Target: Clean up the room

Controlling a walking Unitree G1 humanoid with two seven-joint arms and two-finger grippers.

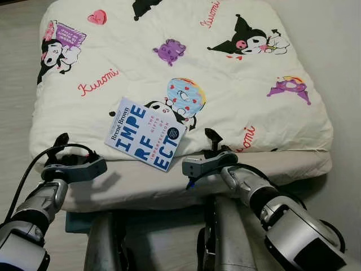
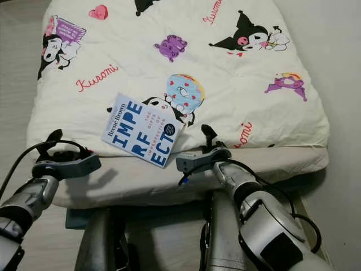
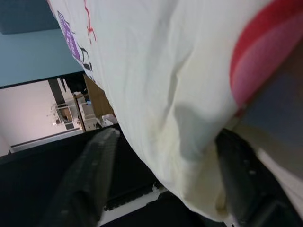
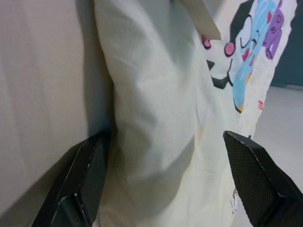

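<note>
With the "Imperfect" book (image 1: 145, 134) lying on the Kuromi quilt (image 1: 237, 107) near its front edge, the left gripper (image 1: 63, 148) and right gripper (image 1: 213, 145) had both fingers spread around that edge, probably about to pinch and straighten it.

Two silver metal arms with black joint bands end in grey wrist blocks; the left hand (image 1: 59, 142) and right hand (image 1: 212, 137) have long black fingers. Black cables loop along both forearms.
</note>
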